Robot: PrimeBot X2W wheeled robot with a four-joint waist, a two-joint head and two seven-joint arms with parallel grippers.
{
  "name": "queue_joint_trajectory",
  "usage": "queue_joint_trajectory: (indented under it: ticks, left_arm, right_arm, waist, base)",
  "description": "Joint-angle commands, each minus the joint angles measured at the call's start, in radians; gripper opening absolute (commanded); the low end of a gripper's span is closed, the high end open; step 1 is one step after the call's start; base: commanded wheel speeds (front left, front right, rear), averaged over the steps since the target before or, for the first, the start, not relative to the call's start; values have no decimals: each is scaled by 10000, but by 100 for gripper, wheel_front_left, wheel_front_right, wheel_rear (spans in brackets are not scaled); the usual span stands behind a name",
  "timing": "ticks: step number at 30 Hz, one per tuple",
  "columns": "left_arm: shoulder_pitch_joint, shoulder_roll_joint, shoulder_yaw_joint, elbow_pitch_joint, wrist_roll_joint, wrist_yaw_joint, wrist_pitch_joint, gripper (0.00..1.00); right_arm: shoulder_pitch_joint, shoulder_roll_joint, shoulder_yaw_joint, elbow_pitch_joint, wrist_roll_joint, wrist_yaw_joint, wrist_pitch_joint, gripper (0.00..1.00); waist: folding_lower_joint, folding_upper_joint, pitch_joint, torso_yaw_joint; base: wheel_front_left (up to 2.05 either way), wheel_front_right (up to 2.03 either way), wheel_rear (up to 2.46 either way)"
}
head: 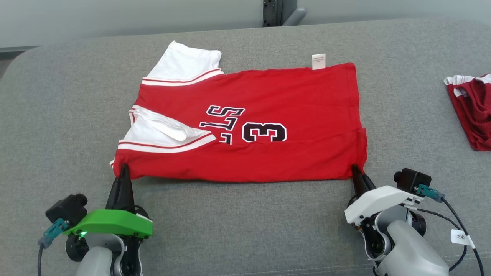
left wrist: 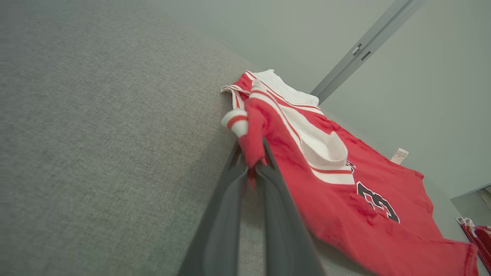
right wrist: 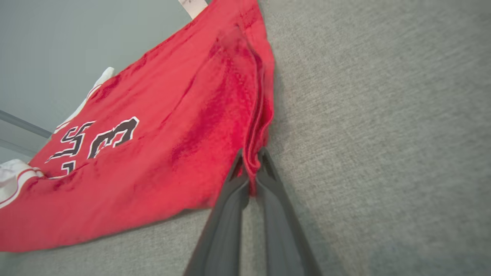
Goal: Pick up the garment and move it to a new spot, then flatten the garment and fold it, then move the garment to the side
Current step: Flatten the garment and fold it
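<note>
Red jersey [head: 268, 96] with white striped sleeves and black white-edged lettering incl. a "3" lies spread flat about mid-worktop, on the grey fabric-covered worktop [head: 245, 214]. Neck and sleeves are to the left, hem to the right, and the long edges run left-right. One white sleeve [head: 184, 63] sticks out at the far left corner. The other sleeve [head: 161, 134] is folded in over the red body, near left. A small white care label [head: 318, 61] pokes out past the far edge toward the right. Left gripper [head: 124, 168], with a green housing, is at the near left corner of the jersey, jaws closed on the cloth. In the left wrist view the left gripper [left wrist: 251, 153] has a bunch of red fabric pinched between its dark fingers [left wrist: 226, 214], with a striped cuff just beyond the tips. Right gripper [head: 355, 168], with a white housing, is at the near right corner, jaws closed on the hem corner. In the right wrist view the right gripper [right wrist: 251, 157] clamps a red fold between its fingertips, and the hem edge runs away from them in a ridge. Both arms come in from the near side, fingers pointing far. The near edge of the jersey runs fairly straight between the two grips and is held a little off the worktop toward the left. A second crumpled dark red and white garment [head: 473, 111] sits at the right edge, well apart from the jersey. Pale wall and a grey metal post [head: 272, 11] stand behind the far edge.
</note>
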Motion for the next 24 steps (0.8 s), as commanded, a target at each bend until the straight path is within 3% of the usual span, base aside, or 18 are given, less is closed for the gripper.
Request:
queue_joint_trajectory:
  ticks: [1,10,15,24]
  left_arm:
    - [217,119,74,-149,24,-20,-78,0]
    - [1710,165,95,-1720,173,193,66,0]
    - [2782,133,-50,-2459,68,599,581,0]
    - [3407,-41,-228,-2346,47,1069,697,0]
  right_arm:
    - [92,-22,-84,-161,81,-1,-67,0]
    - [1510,-361,-1113,-2044,-468,-5,718,0]
    - [2793,-240,-1740,-3539,-887,-9,1655,0]
    - [3866,-40,-2111,-4816,-1160,-9,2520,0]
  waist:
    - [0,100,-55,9]
    - [0,100,-317,11]
    - [0,100,-335,-85]
    - [0,100,-313,-181]
  base:
    - [0,0,0]
    - [0,0,0]
    - [0,0,0]
    - [0,0,0]
